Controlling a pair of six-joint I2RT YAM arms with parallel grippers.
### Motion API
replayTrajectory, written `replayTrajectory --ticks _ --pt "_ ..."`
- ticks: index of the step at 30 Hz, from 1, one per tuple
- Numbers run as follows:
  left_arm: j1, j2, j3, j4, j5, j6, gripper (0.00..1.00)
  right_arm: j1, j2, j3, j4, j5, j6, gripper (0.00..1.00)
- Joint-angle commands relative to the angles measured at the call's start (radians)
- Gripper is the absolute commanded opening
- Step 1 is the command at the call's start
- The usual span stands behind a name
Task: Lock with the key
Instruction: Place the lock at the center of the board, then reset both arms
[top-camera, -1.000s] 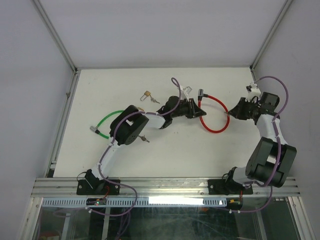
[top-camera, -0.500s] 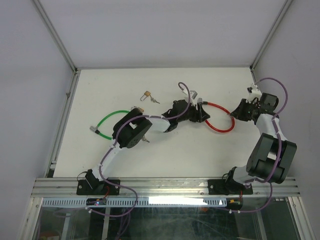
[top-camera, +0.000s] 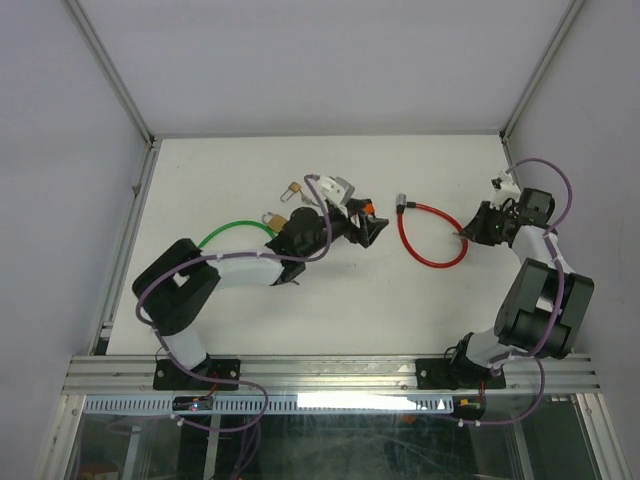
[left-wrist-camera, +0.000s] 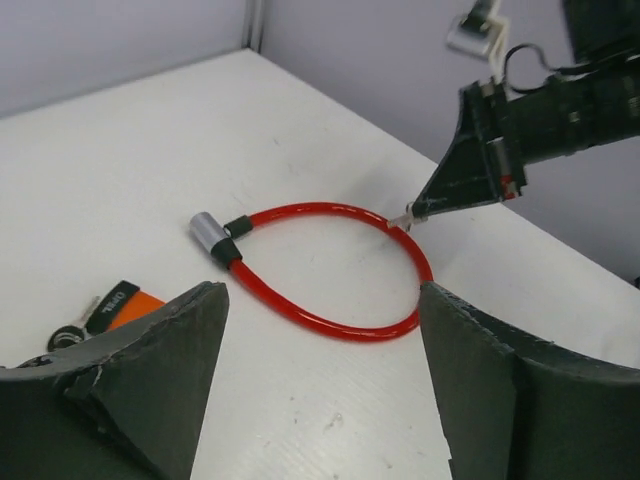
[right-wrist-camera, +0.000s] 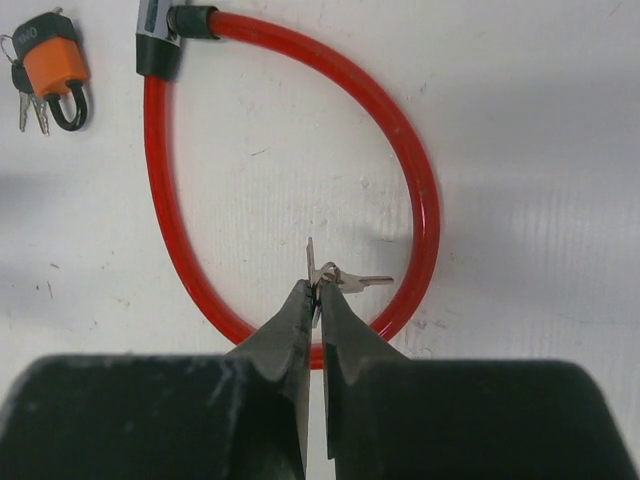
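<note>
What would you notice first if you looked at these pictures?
The bright red cable lock stands out, curled in a loop on the white table, right of the middle. The right gripper has its jaws pinched shut on small silver keys just inside that loop. A little orange padlock lies beside the loop's metal end.

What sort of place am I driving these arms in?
Probably a lab test cell, not a home or shop: a white table boxed in by aluminium framing and blank panels, with practice locks laid out, a red cable lock, a green cable lock and an orange padlock.
</note>
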Motion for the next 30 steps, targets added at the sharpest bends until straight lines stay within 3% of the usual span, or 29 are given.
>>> replayTrajectory --ticks 1,3,6,9,11,14,19,24,26,30 --pt "-0.003 -0.211 -0.241 0.228 -0.020 0.198 0.88 -0.008 0.042 0.038 -0.023 -0.047 -0.038 0.06" --pt "0.003 -0.295 -0.368 0.310 -0.039 0.200 0.99 0.000 0.051 0.039 -0.023 -0.050 -0.043 0.06" --pt "0.044 -0.422 -0.493 0.315 0.024 0.150 0.99 0.018 0.063 0.043 -0.024 -0.042 -0.049 0.07" --pt "0.077 -0.518 -0.548 0.213 0.105 0.061 0.99 0.043 0.077 0.047 -0.031 -0.038 -0.059 0.11" --pt "0.083 -0.569 -0.582 0.169 0.128 0.012 0.99 0.055 0.079 0.053 -0.037 -0.039 -0.066 0.20" --pt "0.088 -0.617 -0.658 0.179 0.136 -0.051 0.99 0.059 0.073 0.071 -0.057 -0.035 -0.075 0.46" --pt "0.116 -0.690 -0.738 0.172 0.186 -0.165 0.99 0.058 -0.033 0.069 -0.072 -0.046 -0.136 0.69" --pt "0.151 -0.836 -0.771 0.035 0.171 -0.213 0.99 0.052 -0.243 0.063 -0.094 -0.111 -0.232 0.82" --pt "0.160 -0.922 -0.762 -0.070 0.141 -0.211 0.99 0.044 -0.341 0.062 -0.089 -0.129 -0.242 0.97" --pt "0.165 -1.091 -0.721 -0.264 0.074 -0.196 0.99 0.040 -0.521 0.067 -0.044 -0.113 -0.146 1.00"
